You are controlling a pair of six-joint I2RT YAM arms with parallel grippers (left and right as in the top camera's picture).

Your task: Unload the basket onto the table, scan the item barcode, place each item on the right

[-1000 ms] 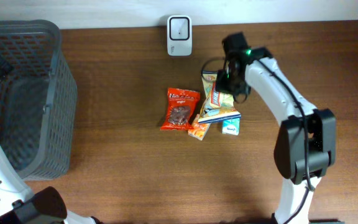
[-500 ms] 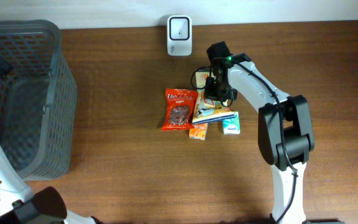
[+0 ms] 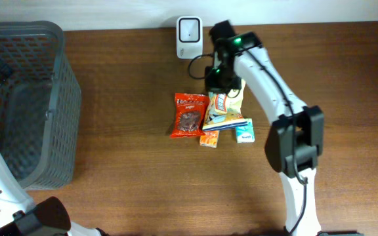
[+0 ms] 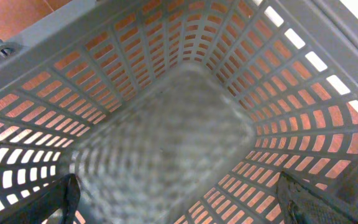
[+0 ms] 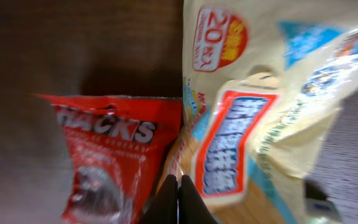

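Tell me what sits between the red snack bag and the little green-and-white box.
Overhead view: between red bag and box lie a cream-yellow packet and small orange pack.

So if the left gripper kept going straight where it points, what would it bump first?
Most likely the bare floor of the gray basket. The left gripper is open and points down into it, with nothing in between, though the depth is hard to judge.

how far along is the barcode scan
Done: nothing scanned by the look of it; the yellow packet and red packet lie piled short of the white scanner. In hand: the right fingers, shut, hang over the pile, grip unclear. Left: lift a packet and show its barcode to the scanner.
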